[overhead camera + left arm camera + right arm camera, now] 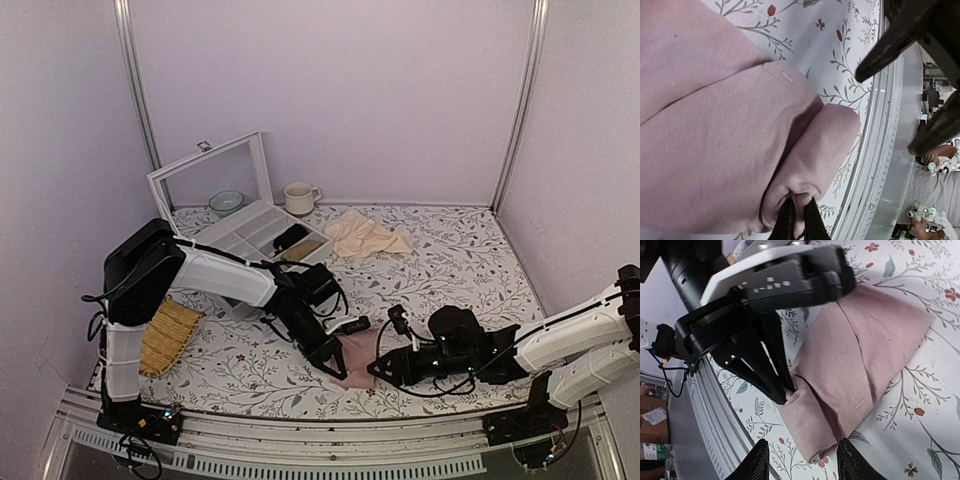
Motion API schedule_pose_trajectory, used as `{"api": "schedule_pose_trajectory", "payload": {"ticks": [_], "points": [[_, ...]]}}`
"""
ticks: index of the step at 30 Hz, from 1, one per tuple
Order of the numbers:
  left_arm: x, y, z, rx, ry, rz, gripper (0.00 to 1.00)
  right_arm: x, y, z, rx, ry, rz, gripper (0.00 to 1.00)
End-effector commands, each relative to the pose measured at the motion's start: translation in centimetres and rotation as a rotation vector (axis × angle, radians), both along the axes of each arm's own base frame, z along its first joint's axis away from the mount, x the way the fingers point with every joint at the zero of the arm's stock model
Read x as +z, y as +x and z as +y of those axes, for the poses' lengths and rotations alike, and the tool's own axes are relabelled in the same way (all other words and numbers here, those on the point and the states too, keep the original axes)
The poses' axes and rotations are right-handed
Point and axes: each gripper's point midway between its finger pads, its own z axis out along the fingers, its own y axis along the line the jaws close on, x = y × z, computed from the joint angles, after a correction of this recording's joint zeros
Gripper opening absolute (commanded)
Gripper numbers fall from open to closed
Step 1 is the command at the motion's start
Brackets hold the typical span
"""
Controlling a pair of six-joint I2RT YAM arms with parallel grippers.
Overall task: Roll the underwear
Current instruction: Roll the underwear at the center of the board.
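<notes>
The underwear lies folded into a narrow pink strip on the flowered table, close to the front rail and right between the 2 arms. The left gripper is clenched on it, its 2 fingers pressed together on a pinch of fabric at the near end. There the cloth is bunched into a soft, rounded lip.

The right gripper stands released, its fingers spread with nothing between them. That same near end of the strip sits just ahead of the gap. From there the long axis runs away from the right jaws at a slant, so the strip lies lengthwise ahead of them rather than across.

Both arms are close in, but only the left one touches the cloth; the right hovers just beside it. My guess is that the roll starts from this pinched end and travels along that axis. For that, the right jaws would need to take the free side of the lip.
</notes>
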Motion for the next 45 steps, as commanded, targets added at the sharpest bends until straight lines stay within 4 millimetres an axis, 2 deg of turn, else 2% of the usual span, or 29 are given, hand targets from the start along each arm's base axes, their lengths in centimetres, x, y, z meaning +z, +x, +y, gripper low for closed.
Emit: {"api": "schedule_pose_trajectory", "payload": {"ticks": [1, 5, 13, 25, 35, 41, 45], "points": [[-7.8, -0.8, 6.3, 0.021, 0.334, -0.016, 0.0, 2.9, 0.8, 0.3, 0.027, -0.066, -0.222, 0.46], [-7.7, -0.6, 6.3, 0.015, 0.334, -0.025, 0.0, 2.9, 0.5, 0.9, 0.086, -0.126, -0.303, 0.47], [-7.5, 0.1, 6.7, 0.024, 0.341, -0.027, 0.0, -0.3, -1.2, 2.9, 0.204, -0.301, -0.412, 0.47], [-7.6, 0.5, 6.9, 0.018, 0.34, -0.019, 0.0, -3.9, -2.1, 2.6, 0.234, -0.404, -0.426, 0.45], [-7.5, 0.5, 7.0, 0.022, 0.341, -0.014, 0.0, -5.1, -1.5, 2.3, 0.209, -0.465, -0.453, 0.44], [-7.5, 0.7, 7.0, 0.023, 0.338, -0.016, 0.0, -6.5, -1.7, 2.4, 0.222, -0.5, -0.42, 0.37], [-7.6, 0.6, 7.2, 0.021, 0.342, -0.013, 0.0, -7.0, -1.8, 2.0, 0.205, -0.508, -0.391, 0.36]]}}
